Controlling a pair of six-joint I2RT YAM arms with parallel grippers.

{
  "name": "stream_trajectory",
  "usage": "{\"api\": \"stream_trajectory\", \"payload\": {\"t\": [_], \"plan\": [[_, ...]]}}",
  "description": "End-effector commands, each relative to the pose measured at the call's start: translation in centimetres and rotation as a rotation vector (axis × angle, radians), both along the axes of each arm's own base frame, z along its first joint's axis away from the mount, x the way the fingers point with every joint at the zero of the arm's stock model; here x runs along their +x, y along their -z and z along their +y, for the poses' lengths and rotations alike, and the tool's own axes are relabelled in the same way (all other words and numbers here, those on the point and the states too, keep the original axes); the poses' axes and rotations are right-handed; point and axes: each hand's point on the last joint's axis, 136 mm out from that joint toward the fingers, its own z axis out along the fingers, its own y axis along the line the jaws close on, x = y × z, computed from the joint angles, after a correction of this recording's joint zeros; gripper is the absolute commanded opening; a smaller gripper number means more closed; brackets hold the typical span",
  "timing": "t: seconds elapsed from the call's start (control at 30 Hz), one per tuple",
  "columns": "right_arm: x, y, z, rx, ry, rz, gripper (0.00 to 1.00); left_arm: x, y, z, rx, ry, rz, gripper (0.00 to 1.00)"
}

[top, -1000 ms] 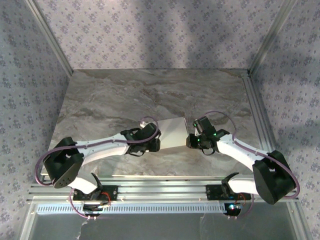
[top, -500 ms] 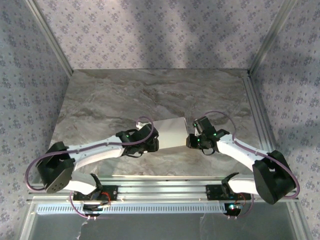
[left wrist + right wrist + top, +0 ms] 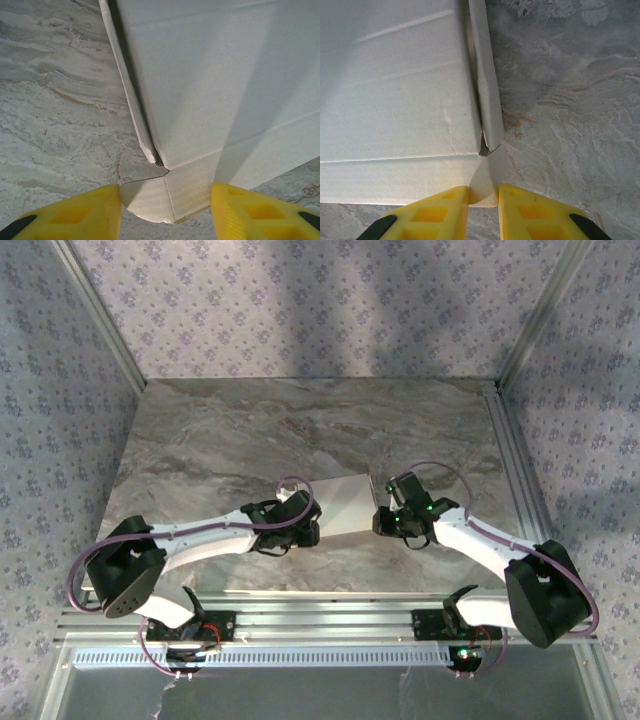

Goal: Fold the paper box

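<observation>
The white paper box [image 3: 343, 504] lies flat on the marble table between both grippers, its creased panels folded over. My left gripper [image 3: 312, 531] is at the box's near left corner. In the left wrist view it [image 3: 165, 212] stands open, with the box's rounded corner tab [image 3: 147, 197] lying between its yellow fingers [image 3: 82, 215]. My right gripper [image 3: 381, 523] is at the near right corner. In the right wrist view it [image 3: 483, 200] is closed narrowly on a small corner tab [image 3: 485, 185] of the box [image 3: 395, 100]. A side flap [image 3: 485, 90] stands up along the box's right edge.
The marble table top [image 3: 250, 430] spreads wide behind and left of the box. An aluminium frame rail [image 3: 515, 470] runs along the right side, and patterned walls enclose the back and sides.
The left arm's elbow swung out to the left and came back, its gripper staying at the box's left corner. The box and right arm have not moved.
</observation>
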Motion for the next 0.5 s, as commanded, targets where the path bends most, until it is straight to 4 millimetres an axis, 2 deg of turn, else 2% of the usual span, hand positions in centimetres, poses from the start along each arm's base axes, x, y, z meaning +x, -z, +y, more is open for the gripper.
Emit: {"api": "stream_trajectory", "payload": {"t": [0.0,0.47], "plan": [[0.2,-0.4,0.3,0.004,-0.01,0.006,0.23,0.0,0.0,-1.2,-0.042,0.008,0.001,0.48],[0.3,-0.7,0.6,0.018,-0.017,0.005,0.22,0.8,1.0,-1.6,-0.058,-0.029,-0.02,0.48]]}}
